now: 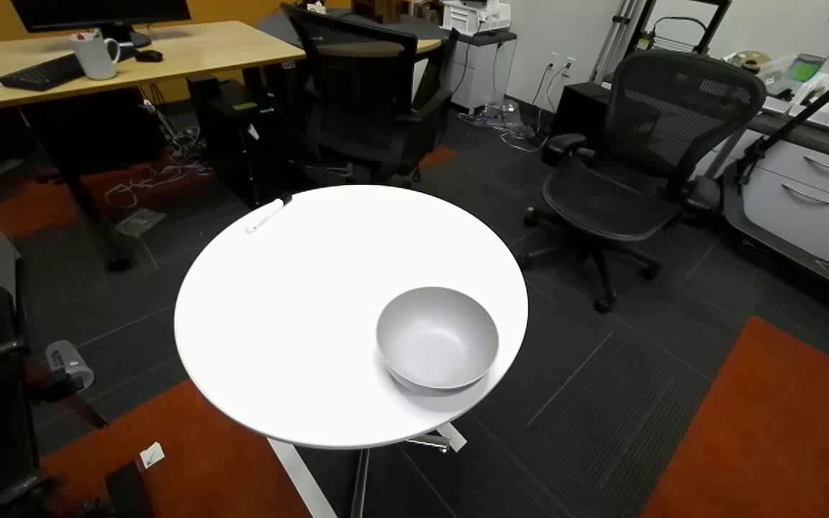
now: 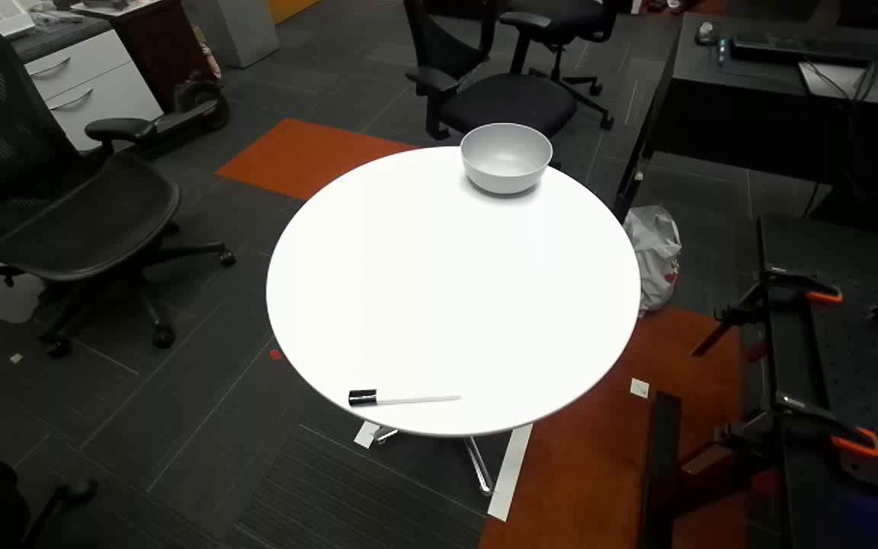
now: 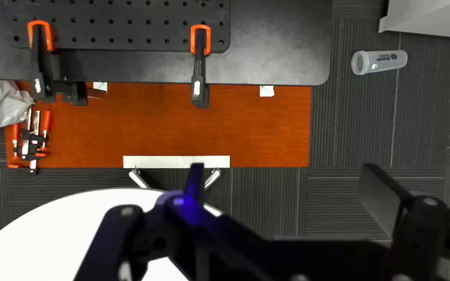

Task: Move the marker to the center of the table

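Observation:
The marker is a thin white pen with a black cap. It lies flat near the edge of the round white table in both exterior views, the marker here [image 1: 267, 214] and here [image 2: 412, 399], the table here [image 1: 299, 302] and here [image 2: 447, 282]. Its black end is close to the rim. My gripper [image 3: 283, 168] shows only in the wrist view, with its two black fingers wide apart and nothing between them. Below the fingers I see dark carpet. Part of the table [image 3: 61, 230] shows at lower left there, partly hidden by the gripper. The marker is out of the wrist view.
A grey bowl [image 1: 437, 338] stands on the table near the edge opposite the marker, also seen here as the bowl [image 2: 507, 158]. A black bench [image 3: 279, 43] with orange-tipped clamps [image 3: 200, 62] lies beside the table. An office chair [image 1: 645, 165] stands near it.

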{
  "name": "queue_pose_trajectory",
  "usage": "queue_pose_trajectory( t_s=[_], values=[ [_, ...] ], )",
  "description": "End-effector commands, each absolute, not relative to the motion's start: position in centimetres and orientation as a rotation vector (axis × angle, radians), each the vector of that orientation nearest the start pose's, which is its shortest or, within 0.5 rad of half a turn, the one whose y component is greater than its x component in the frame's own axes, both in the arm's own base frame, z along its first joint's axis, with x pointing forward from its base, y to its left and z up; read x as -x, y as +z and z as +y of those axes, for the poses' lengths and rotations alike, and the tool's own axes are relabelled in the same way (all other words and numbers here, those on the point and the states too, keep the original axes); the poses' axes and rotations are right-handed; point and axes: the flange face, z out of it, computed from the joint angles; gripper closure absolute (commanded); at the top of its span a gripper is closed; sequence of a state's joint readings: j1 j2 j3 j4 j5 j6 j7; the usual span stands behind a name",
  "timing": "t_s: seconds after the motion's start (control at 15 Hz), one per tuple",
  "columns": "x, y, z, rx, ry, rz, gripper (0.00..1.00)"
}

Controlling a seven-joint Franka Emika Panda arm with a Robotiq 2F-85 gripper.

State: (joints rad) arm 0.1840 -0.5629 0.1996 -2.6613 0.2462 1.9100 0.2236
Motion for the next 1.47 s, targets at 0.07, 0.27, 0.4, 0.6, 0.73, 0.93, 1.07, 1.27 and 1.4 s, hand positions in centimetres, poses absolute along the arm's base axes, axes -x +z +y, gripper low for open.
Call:
queue_pose_trajectory(
  t_s=[0.07,0.27,0.4,0.6,0.73,0.93,1.07,1.27,1.4],
  values=[
    [-31.3,39.8,14.1,3.065,0.334,-0.023,0.00],
    [-31.3,39.8,14.1,3.065,0.334,-0.023,0.00],
    [-31.9,39.7,14.1,3.078,0.329,-0.043,0.00],
    [-35.3,39.3,13.5,3.180,0.263,-0.156,0.00],
    [-38.4,38.3,12.9,3.214,0.198,-0.250,0.00],
    [-43.1,36.3,13.2,3.216,0.107,-0.430,0.00],
    [-46.2,34.7,13.9,3.187,0.039,-0.557,0.00],
    [-50.0,32.3,15.2,3.134,-0.065,-0.717,0.00],
    [-52.0,30.8,16.1,3.086,-0.142,-0.809,0.00]
  ],
)
